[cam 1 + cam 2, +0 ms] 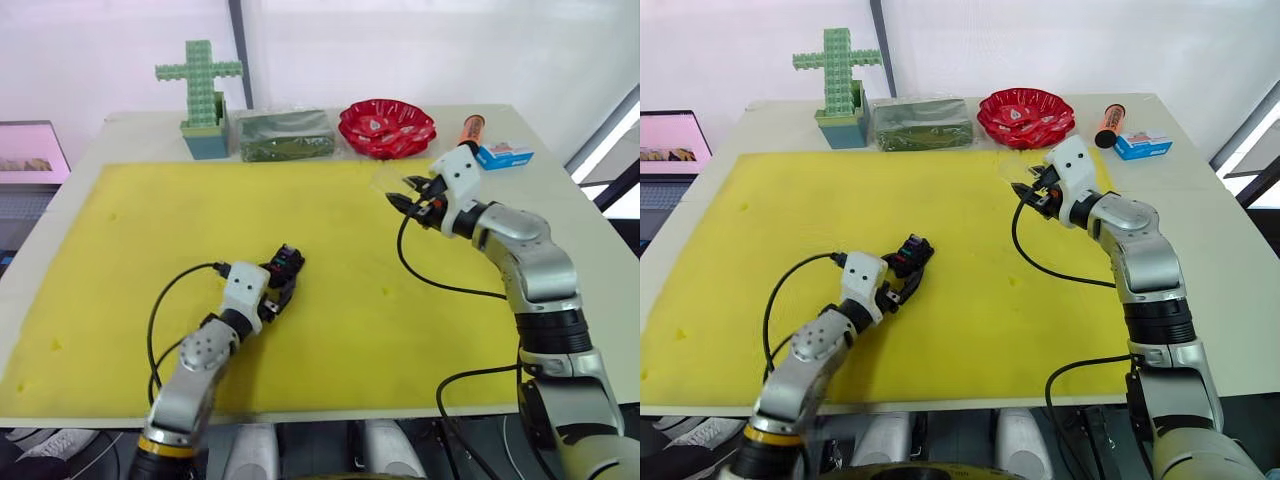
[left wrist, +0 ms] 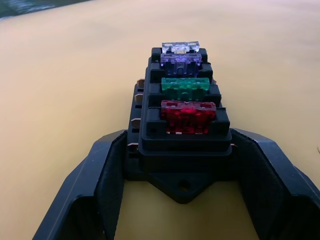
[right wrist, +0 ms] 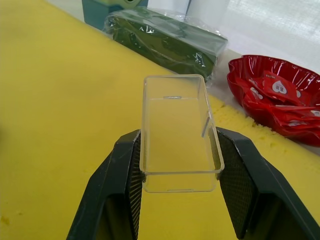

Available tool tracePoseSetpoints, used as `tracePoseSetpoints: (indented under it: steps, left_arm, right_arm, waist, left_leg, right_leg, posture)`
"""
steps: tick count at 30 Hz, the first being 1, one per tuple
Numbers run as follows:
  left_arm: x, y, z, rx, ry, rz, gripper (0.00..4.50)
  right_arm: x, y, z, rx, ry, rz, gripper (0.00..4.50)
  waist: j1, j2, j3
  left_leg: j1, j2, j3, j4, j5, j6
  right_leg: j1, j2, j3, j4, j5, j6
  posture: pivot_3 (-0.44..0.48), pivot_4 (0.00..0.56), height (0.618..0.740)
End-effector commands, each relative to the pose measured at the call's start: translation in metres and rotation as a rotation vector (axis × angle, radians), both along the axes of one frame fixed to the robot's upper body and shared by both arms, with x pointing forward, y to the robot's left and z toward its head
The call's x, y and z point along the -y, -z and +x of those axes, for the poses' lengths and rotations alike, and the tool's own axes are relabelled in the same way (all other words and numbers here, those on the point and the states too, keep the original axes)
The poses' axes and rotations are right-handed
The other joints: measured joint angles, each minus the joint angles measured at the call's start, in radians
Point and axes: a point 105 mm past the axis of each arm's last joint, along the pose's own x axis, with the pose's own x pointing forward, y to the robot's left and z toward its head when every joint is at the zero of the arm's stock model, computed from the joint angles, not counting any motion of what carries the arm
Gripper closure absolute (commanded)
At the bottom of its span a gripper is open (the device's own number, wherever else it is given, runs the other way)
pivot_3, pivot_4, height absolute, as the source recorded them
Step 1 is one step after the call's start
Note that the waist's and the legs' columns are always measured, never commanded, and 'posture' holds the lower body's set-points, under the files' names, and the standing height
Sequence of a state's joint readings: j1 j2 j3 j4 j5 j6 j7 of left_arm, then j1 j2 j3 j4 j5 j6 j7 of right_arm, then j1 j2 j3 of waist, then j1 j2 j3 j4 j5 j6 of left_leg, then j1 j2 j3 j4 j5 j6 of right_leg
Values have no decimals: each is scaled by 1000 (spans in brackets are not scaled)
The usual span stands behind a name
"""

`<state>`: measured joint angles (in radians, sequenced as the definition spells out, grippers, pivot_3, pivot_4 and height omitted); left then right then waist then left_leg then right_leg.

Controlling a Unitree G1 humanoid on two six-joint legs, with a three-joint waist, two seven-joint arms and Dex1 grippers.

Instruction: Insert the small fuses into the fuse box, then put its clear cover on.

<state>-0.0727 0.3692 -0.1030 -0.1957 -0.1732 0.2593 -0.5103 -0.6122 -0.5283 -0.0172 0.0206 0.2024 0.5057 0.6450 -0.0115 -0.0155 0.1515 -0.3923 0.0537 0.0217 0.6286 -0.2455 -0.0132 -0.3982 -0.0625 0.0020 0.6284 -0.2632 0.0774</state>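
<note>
Left gripper [image 2: 180, 175] fingers clamp fuse box [image 2: 182, 135] w/ four small fuses [image 2: 186, 90] seated (red nearest); right gripper [image 3: 180, 175] fingers clamp clear cover [image 3: 177, 135], empty, above yellow mat [image 1: 330, 250].

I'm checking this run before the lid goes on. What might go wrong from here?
1. The right gripper pinches the clear cover only by its near end, so it may tilt or slip on contact.
2. The left gripper holds the fuse box by one end, so pressing down may rock it.
3. The four fuses stand proud of the slots, so a skewed cover may catch on them.
</note>
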Motion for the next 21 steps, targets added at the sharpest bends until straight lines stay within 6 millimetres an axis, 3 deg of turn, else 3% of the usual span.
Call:
tracePoseSetpoints:
  steps: [1,6,14,19,21]
  left_arm:
    - [8,-12,-11,-3,319,-28,1691]
    - [18,-18,-18,-36,698,54,1691]
    - [22,-12,8,6,787,140,1691]
    - [22,-10,9,6,757,91,33]
    - [23,-10,6,19,736,67,33]
  right_arm:
    - [-5,-22,-2,85,-32,19,2709]
    - [-13,-20,-8,68,-114,-15,2709]
    - [-29,-20,-34,38,-280,-37,2709]
    - [-31,-18,-42,28,-291,-44,2709]
    - [-31,-18,-43,30,-285,-40,2709]
  waist:
    - [-2,0,0]
    - [3,0,1]
    - [0,0,1]
    - [0,0,1]
    - [0,0,1]
  left_leg:
    - [0,0,0,0,0,0]
    - [-4,0,1,0,0,0]
    - [-7,0,1,1,0,0]
    - [-7,0,1,1,0,0]
    - [-7,0,1,1,0,0]
  right_leg:
    - [-1,0,0,0,0,0]
    - [-3,0,0,-1,0,0]
    - [-5,0,0,-1,2,4]
    - [-6,0,0,0,2,5]
    - [-6,0,0,0,2,5]
  posture:
    - [0,150,740]
    - [0,150,740]
    - [0,150,740]
    - [0,150,740]
    - [0,150,740]
